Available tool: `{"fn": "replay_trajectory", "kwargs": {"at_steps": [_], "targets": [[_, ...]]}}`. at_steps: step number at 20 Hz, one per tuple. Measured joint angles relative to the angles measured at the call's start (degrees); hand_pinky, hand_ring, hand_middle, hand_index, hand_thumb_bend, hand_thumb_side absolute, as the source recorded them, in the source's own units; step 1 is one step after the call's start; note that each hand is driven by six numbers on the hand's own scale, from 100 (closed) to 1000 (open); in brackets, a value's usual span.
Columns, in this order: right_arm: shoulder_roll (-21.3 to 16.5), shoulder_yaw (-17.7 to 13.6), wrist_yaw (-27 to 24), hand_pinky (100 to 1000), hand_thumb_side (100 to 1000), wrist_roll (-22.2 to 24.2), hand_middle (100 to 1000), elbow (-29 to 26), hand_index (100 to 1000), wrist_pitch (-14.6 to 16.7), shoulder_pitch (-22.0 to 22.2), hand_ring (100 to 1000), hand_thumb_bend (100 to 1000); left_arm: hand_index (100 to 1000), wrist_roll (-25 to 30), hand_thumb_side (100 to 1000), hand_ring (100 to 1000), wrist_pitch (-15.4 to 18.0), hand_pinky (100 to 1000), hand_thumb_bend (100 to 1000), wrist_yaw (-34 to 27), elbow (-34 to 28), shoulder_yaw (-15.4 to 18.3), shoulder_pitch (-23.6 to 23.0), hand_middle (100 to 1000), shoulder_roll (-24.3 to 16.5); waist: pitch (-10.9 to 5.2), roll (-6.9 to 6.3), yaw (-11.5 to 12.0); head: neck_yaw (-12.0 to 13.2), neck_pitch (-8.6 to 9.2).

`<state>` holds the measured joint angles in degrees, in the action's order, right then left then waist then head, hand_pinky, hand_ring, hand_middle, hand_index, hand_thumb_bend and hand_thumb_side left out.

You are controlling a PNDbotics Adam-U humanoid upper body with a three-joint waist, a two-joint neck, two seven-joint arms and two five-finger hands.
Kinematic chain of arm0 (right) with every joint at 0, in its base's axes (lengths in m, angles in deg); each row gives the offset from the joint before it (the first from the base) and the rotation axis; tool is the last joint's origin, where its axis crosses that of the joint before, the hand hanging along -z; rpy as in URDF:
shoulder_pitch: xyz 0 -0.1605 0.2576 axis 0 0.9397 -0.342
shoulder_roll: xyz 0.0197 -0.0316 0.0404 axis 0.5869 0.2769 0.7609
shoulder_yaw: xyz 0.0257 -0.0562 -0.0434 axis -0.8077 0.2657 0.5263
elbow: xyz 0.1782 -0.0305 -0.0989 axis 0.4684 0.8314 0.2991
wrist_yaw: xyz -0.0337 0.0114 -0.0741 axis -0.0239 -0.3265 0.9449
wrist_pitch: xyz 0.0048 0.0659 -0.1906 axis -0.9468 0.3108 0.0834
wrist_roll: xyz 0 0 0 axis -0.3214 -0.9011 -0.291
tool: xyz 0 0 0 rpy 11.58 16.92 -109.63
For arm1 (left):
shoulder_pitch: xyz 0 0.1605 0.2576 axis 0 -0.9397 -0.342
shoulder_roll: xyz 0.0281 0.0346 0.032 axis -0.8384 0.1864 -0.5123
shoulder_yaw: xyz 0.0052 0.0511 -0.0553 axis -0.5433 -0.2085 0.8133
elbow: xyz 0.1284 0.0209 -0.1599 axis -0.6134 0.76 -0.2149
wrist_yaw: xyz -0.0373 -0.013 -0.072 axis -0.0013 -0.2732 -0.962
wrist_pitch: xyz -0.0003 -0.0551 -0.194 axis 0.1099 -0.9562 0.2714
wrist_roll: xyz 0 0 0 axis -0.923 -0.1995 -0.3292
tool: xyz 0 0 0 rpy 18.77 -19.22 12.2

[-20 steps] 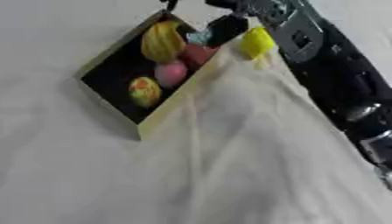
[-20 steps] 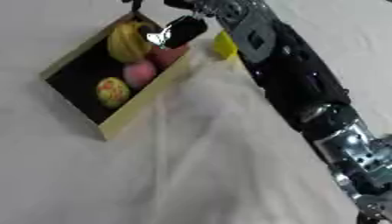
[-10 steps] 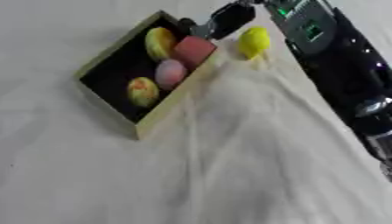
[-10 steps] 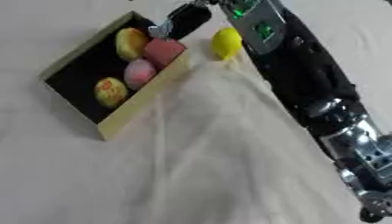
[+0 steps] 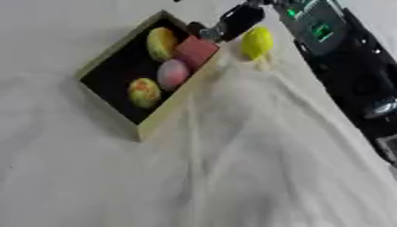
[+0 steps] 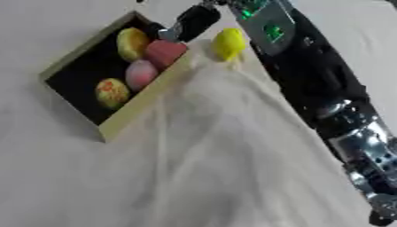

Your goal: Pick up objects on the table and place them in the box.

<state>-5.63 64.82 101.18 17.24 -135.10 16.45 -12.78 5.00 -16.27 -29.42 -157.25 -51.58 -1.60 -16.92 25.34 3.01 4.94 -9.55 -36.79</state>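
Box (image 5: 167, 116): tan walls, black inside. In it: yellow fruit (image 5: 161, 42), red block (image 5: 196, 51), pink egg (image 5: 172, 74), yellow-red speckled fruit (image 5: 144, 92). Beside box: yellow lemon (image 5: 257, 42). My right hand (image 5: 236, 20) black. Cloth (image 5: 232, 168) white.

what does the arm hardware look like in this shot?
One arm shows, the right: bulky black shell with a grey panel carrying small green markings near the wrist, and silver metal joints lower down. The hand is black with silvery bits. The left arm is not in view.

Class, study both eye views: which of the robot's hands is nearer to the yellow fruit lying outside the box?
The right hand. It hangs just left of the yellow fruit, over the box's far corner. The left hand shows in neither view.
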Motion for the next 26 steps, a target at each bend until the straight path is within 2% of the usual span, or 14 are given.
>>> {"fn": "replay_trajectory", "kwargs": {"at_steps": [9, 15, 26], "targets": [[-5.8, -0.1, 0.8, 926, 217, 0.1, 798, 0.3, 931, 2.7, 3.9, 971, 246, 834, 0.0, 528, 574, -0.2, 643, 236, 0.0, 0.0, 0.0, -0.3, 617, 0.0, -0.09, -0.41, -0.7, 0.5, -0.01], [-9.9, -0.4, 0.6, 925, 176, 0.5, 810, -1.2, 933, 4.8, 8.1, 971, 306, 834, -0.1, 529, 574, -0.4, 643, 235, 0.1, 0.0, 0.0, -0.4, 617, 0.0, -0.10, -0.85, -0.7, 0.9, -0.01], [-11.6, -1.8, 4.6, 920, 100, -2.1, 825, -0.5, 936, 7.0, 9.4, 970, 412, 833, -0.1, 534, 572, -0.4, 642, 229, 0.1, 0.0, 0.0, -0.4, 617, 0.0, 0.08, -1.48, -1.0, 0.9, -0.01]]}}
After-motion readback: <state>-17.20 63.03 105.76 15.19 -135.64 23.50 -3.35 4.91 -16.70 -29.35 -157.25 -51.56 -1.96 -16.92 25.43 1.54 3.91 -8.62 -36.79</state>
